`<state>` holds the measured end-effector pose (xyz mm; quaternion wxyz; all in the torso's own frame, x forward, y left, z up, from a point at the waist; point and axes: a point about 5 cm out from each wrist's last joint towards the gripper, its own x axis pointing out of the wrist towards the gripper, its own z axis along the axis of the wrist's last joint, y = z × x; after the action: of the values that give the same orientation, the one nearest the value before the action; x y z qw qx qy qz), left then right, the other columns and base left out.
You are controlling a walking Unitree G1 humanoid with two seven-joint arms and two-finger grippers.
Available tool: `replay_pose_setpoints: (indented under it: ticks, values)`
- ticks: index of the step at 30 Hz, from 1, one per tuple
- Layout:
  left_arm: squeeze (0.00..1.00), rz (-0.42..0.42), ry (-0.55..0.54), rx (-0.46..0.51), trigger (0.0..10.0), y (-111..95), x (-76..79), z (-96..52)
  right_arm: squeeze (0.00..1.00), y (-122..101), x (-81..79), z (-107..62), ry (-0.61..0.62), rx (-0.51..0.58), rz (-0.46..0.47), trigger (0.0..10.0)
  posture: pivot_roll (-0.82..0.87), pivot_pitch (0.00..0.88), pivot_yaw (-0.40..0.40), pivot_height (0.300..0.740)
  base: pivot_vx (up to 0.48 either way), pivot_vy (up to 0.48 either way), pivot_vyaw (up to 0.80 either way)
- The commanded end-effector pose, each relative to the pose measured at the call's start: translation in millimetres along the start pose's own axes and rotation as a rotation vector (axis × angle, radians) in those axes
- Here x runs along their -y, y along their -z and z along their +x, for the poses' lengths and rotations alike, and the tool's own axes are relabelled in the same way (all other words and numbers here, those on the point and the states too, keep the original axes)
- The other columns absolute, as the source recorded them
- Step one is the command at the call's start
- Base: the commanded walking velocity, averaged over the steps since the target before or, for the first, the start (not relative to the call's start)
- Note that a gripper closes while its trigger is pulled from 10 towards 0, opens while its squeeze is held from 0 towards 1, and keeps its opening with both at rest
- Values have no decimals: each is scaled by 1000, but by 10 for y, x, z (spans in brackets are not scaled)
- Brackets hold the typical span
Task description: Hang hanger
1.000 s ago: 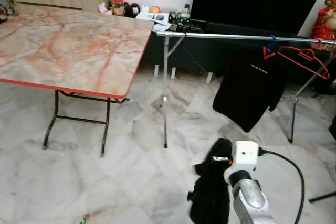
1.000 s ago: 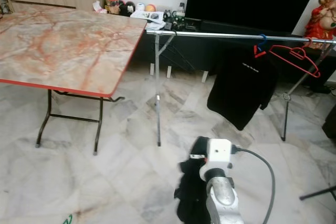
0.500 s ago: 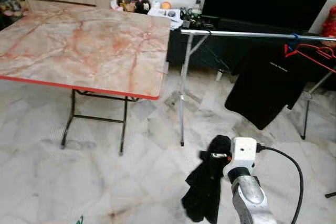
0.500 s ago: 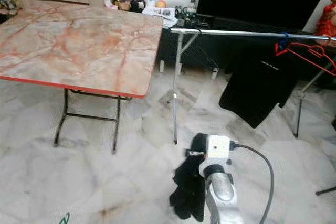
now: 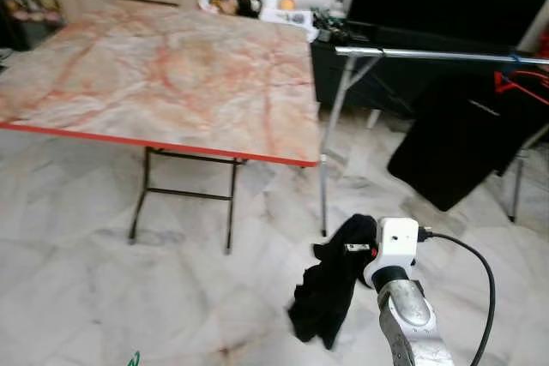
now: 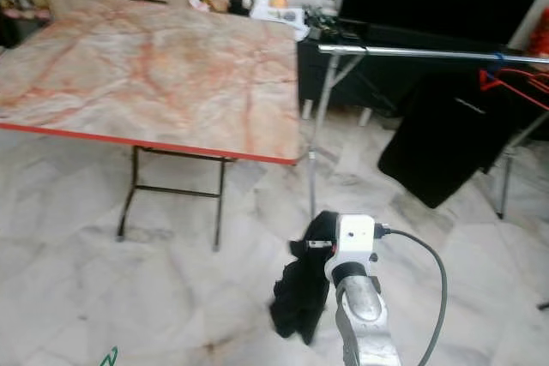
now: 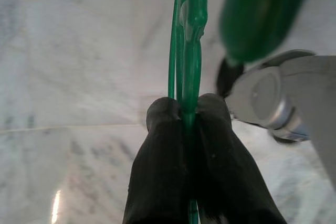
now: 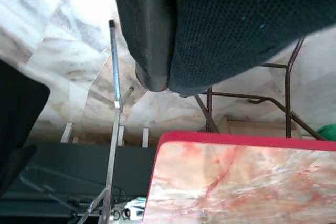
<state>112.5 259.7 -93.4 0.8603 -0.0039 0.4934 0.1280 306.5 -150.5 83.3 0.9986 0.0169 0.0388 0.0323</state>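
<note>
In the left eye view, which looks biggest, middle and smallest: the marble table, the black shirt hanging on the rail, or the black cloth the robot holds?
1. Marble-patterned table with red edge: by far the largest.
2. Black shirt hanging on the silver rail.
3. Black cloth in the right gripper: looks smallest, though it is nearest the camera, so ranks 2 and 3 are unsure.

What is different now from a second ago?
Mostly the robot's head camera turned left, so the table and clothes rail slid right in the picture; they did not move. The right gripper still holds the black garment, and the left gripper stays shut on the green hanger.
</note>
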Motion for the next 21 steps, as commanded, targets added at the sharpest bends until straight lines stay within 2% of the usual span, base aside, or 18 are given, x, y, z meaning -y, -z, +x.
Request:
replay_pose_setpoints:
  ticks: [1,4,21]
  values:
    - [0,-3,13,-44,10000,113,67,-14,0,-15,144,-24,44,12,-9,10000,93,111,-86,740,0,480,0]
    - [0,-5,10,-51,10000,137,63,-20,0,-20,141,-18,44,14,-9,10000,93,115,-87,740,0,427,0]
    - [0,-45,31,-19,10000,66,61,-7,0,-47,127,15,40,27,-8,10000,95,118,-86,740,14,0,0]
